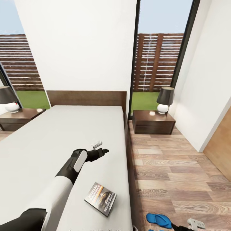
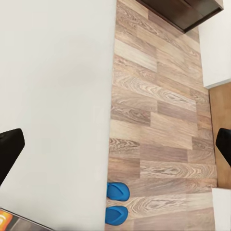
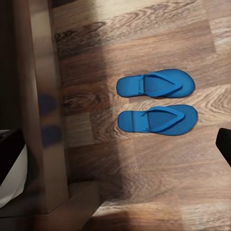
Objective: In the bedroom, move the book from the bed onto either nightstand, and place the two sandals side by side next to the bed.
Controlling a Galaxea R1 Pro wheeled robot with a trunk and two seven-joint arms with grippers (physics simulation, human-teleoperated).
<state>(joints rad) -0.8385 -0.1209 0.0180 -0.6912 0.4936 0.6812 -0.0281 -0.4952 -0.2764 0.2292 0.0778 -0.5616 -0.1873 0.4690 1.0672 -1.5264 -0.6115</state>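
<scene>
Basically sandals [image 3: 156,102] look paired already; left gripper [image 1: 103,150], fingers wide and empty, needs to drop back onto book [image 1: 100,198].

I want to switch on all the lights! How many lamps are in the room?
2. One lamp stands on the nightstand right of the bed, by the window. The other lamp stands on the nightstand at the bed's left. More could be out of view.
</scene>
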